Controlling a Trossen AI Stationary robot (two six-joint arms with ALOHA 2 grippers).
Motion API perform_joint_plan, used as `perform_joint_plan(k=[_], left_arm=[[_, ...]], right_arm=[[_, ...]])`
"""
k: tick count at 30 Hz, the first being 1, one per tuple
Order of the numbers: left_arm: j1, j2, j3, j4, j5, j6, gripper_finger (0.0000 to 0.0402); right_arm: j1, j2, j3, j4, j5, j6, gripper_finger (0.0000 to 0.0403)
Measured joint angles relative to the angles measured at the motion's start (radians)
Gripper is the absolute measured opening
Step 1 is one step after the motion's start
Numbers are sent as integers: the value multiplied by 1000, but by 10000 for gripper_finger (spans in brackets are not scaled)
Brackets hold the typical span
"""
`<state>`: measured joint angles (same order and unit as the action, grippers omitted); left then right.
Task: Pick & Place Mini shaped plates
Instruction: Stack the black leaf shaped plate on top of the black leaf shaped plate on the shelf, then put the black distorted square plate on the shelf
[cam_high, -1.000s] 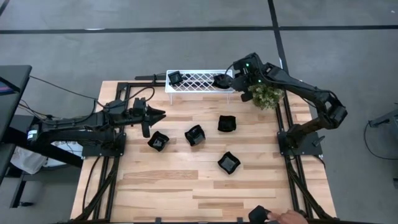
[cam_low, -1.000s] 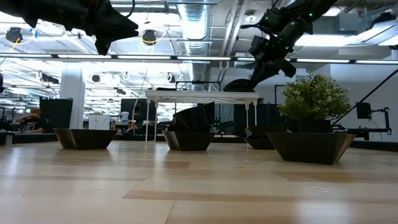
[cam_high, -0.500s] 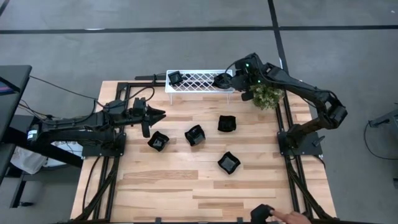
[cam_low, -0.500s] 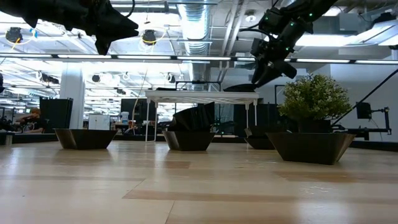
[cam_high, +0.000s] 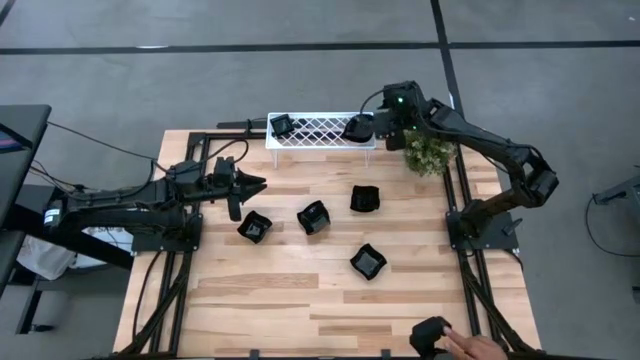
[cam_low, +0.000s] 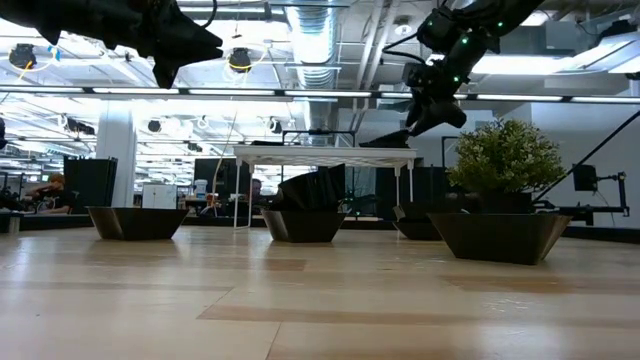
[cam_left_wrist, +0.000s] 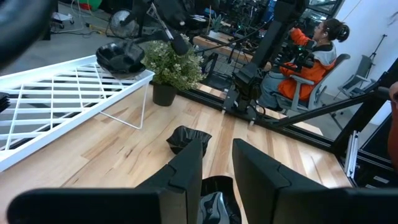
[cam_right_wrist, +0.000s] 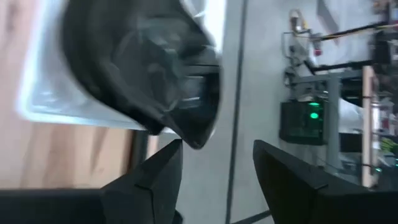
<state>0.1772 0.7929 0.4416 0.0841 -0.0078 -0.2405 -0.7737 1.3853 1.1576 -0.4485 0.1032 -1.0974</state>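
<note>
A mini shaped plate (cam_high: 357, 128) lies on the right end of the white lattice rack (cam_high: 318, 131); it also shows in the low view (cam_low: 385, 141) and close up in the right wrist view (cam_right_wrist: 137, 68). My right gripper (cam_high: 373, 126) hovers open just right of it, its fingers (cam_right_wrist: 158, 171) clear of the dish. Another plate (cam_high: 282, 125) sits on the rack's left end. Several more lie on the table (cam_high: 254, 226) (cam_high: 313, 217) (cam_high: 366, 199) (cam_high: 368, 262). My left gripper (cam_high: 256, 185) waits open above the table's left side, nothing between its fingers (cam_left_wrist: 186, 168).
A small potted plant (cam_high: 430, 152) stands at the back right, just under my right arm. A person's hand holds a black dish (cam_high: 432, 335) at the table's near right edge. Bare wood lies along the near half of the table (cam_high: 270, 300).
My right gripper has opened and let go of the plate, which now lies on the rack's right end instead of hanging tilted from the fingers. The gripper has tipped upward and stands a little off the dish. The person's hand with a dish has moved further onto the near right edge.
</note>
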Motion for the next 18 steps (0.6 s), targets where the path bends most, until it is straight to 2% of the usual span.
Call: perform_joint_plan(k=[11, 16, 18], left_arm=[[0, 0, 0, 0, 0, 0, 90], [0, 0, 0, 0, 0, 0, 90], [0, 2, 0, 0, 0, 0, 90]], right_arm=[[-53, 0, 0, 213, 3, 60, 169], [-75, -1, 0, 346, -2, 266, 164], [-86, -9, 0, 361, -39, 382, 162]])
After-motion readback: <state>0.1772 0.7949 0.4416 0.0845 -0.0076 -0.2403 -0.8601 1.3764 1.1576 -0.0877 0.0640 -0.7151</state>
